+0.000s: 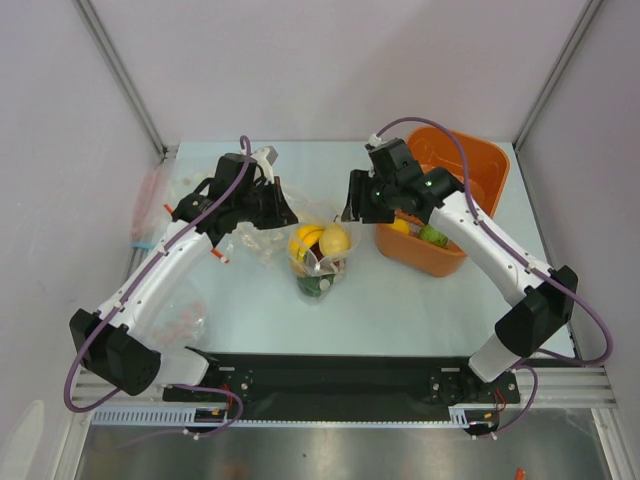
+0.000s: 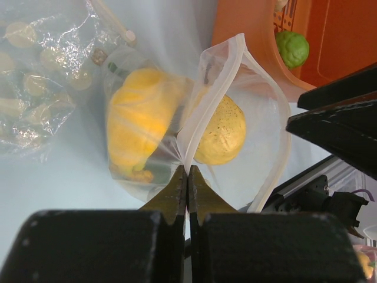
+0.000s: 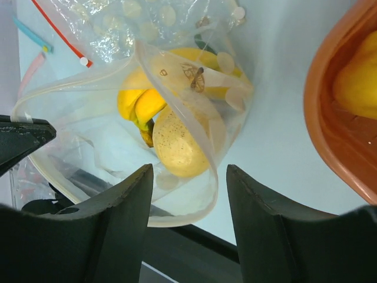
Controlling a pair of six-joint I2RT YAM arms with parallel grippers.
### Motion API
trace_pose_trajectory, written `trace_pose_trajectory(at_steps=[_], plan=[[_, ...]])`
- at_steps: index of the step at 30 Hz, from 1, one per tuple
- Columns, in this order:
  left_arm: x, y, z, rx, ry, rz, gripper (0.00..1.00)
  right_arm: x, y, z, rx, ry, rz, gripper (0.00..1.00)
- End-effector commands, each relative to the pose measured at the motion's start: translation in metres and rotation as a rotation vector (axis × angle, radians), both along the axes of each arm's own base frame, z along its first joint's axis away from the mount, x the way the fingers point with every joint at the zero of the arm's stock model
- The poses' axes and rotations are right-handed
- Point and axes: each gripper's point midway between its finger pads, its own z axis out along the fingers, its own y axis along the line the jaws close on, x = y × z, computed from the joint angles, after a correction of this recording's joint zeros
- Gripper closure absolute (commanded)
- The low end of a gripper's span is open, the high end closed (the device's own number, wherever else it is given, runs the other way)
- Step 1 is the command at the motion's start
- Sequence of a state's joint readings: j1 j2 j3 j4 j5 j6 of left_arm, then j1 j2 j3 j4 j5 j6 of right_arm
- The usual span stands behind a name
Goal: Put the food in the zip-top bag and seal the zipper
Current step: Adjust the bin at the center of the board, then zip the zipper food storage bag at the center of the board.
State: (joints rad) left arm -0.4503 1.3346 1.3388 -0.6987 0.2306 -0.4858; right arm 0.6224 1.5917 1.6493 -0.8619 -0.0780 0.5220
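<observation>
The dotted zip-top bag (image 1: 322,265) lies at the table's middle, its mouth open. Inside are a yellow banana (image 1: 304,240), a pear (image 1: 335,240) and something green (image 1: 322,285). My left gripper (image 2: 188,171) is shut on the bag's mouth edge, holding it up. The zipper strip (image 2: 238,59) curves open around the pear (image 2: 221,132) and banana (image 2: 138,130). My right gripper (image 3: 188,171) is open, and the near loop of the zipper strip (image 3: 209,177) lies between its fingers, above the pear (image 3: 179,144). In the top view it (image 1: 352,210) hovers at the bag's right side.
The orange basket (image 1: 480,160) stands right of the bag, holding a yellow fruit (image 1: 400,226) and a green vegetable (image 2: 293,48). Plain clear bags with red and blue strips (image 1: 150,215) lie at the left. Another crumpled bag (image 1: 185,320) lies near the left arm.
</observation>
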Motion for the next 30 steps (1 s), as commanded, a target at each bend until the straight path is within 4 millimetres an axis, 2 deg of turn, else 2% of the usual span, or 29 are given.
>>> trace_pose_trajectory(at_steps=[1,5,8,11,12,13,17,22,27,30], plan=[[0.005,0.003,0.031,-0.022,-0.102,0.001,1.00,0.001,0.015,-0.001,0.040,0.004,0.015,0.43],[0.004,0.004,0.031,-0.020,-0.101,0.002,1.00,0.001,0.012,-0.015,-0.003,0.020,0.009,0.44],[0.005,0.005,0.032,-0.019,-0.104,0.004,0.99,-0.001,0.012,-0.022,-0.013,0.031,0.017,0.50],[0.005,0.004,0.034,-0.018,-0.105,-0.001,1.00,-0.002,0.014,-0.019,-0.010,0.017,0.021,0.76],[0.005,0.004,0.035,-0.018,-0.107,-0.002,1.00,-0.001,0.013,-0.014,-0.006,-0.001,0.021,0.93],[0.006,0.003,0.038,-0.020,-0.110,-0.005,0.99,0.000,0.015,-0.009,0.001,-0.018,0.022,1.00],[0.007,-0.004,0.044,-0.039,-0.105,-0.030,1.00,0.003,0.018,0.011,0.036,-0.080,0.011,1.00],[0.005,-0.024,0.052,-0.077,-0.108,-0.087,1.00,0.006,0.022,0.018,0.078,-0.066,-0.031,1.00],[-0.001,-0.048,0.036,-0.070,-0.053,-0.169,0.99,0.010,0.023,0.035,0.124,-0.104,-0.072,1.00],[-0.003,-0.060,0.025,-0.053,-0.030,-0.207,1.00,0.015,0.018,0.053,0.168,-0.169,-0.130,1.00]])
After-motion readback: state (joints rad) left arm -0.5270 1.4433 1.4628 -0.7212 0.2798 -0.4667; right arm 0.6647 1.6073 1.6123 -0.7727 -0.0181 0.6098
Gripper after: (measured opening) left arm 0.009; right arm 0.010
